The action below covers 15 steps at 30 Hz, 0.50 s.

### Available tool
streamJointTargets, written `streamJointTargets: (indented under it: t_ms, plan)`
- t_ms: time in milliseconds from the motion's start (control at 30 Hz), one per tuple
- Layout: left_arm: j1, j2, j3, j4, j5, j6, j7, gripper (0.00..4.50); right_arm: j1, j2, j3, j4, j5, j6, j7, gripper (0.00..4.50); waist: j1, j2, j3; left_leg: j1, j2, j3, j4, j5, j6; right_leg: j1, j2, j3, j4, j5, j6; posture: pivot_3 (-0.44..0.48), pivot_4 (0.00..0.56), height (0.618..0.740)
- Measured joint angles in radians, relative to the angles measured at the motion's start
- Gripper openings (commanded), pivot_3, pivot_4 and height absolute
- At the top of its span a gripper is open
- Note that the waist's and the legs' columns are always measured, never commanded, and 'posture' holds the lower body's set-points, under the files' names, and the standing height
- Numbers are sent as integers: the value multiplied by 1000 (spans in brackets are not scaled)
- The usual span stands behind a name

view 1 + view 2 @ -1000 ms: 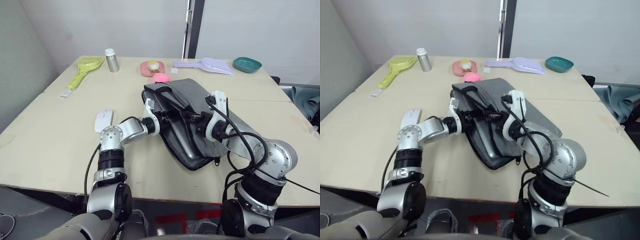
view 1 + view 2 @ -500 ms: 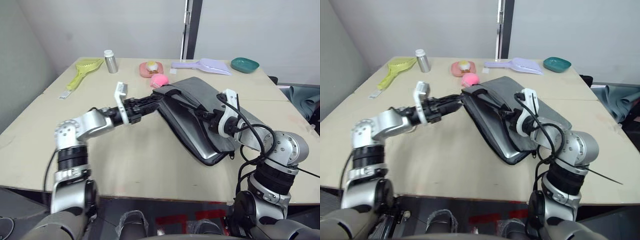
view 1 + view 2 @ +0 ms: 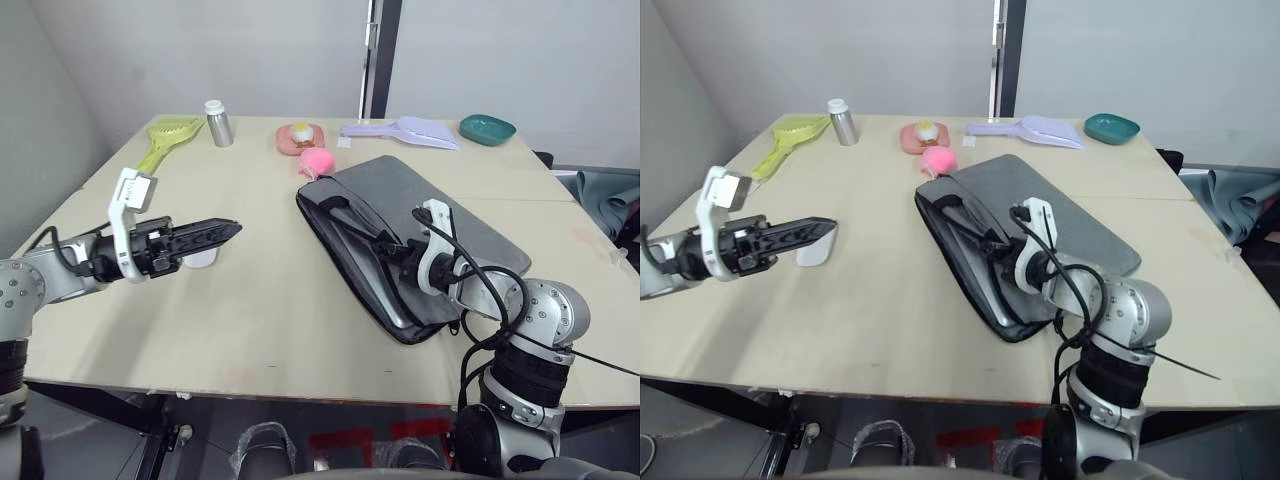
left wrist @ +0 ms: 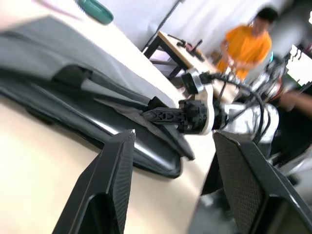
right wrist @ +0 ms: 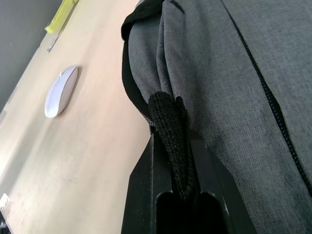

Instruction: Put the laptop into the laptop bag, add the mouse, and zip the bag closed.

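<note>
The grey laptop bag (image 3: 440, 225) lies flat on the table's right half, its mouth open toward the left. A sliver of the silver-grey laptop (image 3: 380, 295) shows inside that mouth. My right gripper (image 3: 388, 247) is shut on the bag's black strap handle (image 5: 170, 131) at the open edge. The white mouse (image 3: 203, 259) lies to the left of the bag, partly hidden behind my left gripper (image 3: 222, 231). That gripper hovers well above the mouse, pointing toward the bag, and its fingers (image 4: 109, 190) stand apart with nothing between them.
Along the far edge stand a yellow-green scoop (image 3: 165, 140), a silver bottle (image 3: 215, 122), a pink dish (image 3: 300, 136), a pink blob (image 3: 318, 160) touching the bag's far corner, a lilac scoop (image 3: 405, 130) and a teal dish (image 3: 487, 128). A person in orange (image 4: 246, 48) stands beyond the table.
My left arm has let go of the bag and swung left to above the mouse. The bag's raised edge has dropped flat. The right gripper keeps its hold on the strap.
</note>
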Motion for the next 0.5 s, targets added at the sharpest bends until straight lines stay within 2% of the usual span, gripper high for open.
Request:
streamJointTargets:
  t_ms: [100, 233, 333, 367, 433, 467, 500]
  plan:
    - [19, 65, 2, 62, 108, -96, -111, 2693, 37, -44, 62, -2, 16, 0, 40, 1775, -1, 0, 0, 1, 0, 0, 0, 0, 0, 0, 0, 0, 1, 0, 0, 0, 150, 740]
    - [28, 97, 26, 136, 189, -165, -174, 2693, 41, -111, 79, -11, 69, 0, 114, 3106, -1, 0, 0, 1, 0, 1, 0, 0, 0, 0, 0, 1, 1, 0, 0, 0, 150, 740]
    - [58, 114, 55, 202, 243, -198, -199, 2693, 20, -251, 68, -33, 148, 0, 217, 4230, 2, 0, 0, 1, 0, 0, 0, 0, 0, 0, 0, 1, 2, 0, 0, 0, 150, 740]
    - [65, 118, 68, 219, 254, -203, -202, 2693, 14, -303, 61, -34, 172, -1, 252, 4474, 2, 0, 0, 1, 0, 0, 0, 0, 0, 0, 0, 1, 2, 0, 0, 0, 150, 740]
    - [97, 130, 106, 247, 276, -221, -211, 2693, 18, -433, 40, -40, 217, -29, 344, 4474, 4, 0, 0, 1, 0, 1, 0, 0, 0, 0, 0, 1, 1, 0, 0, 0, 150, 740]
    - [139, 143, 131, 264, 299, -236, -224, 2693, 62, -574, 15, -51, 246, -84, 445, 4474, 10, 0, 0, 0, 0, 1, 0, 0, 0, 0, 0, 2, -1, 0, 0, 0, 150, 740]
    - [170, 150, 152, 290, 320, -247, -228, 2693, 101, -657, -19, -56, 247, -128, 510, 4474, 13, -1, -1, 0, 0, 1, -2, 0, 1, 1, 0, 1, -2, 0, 0, 0, 150, 740]
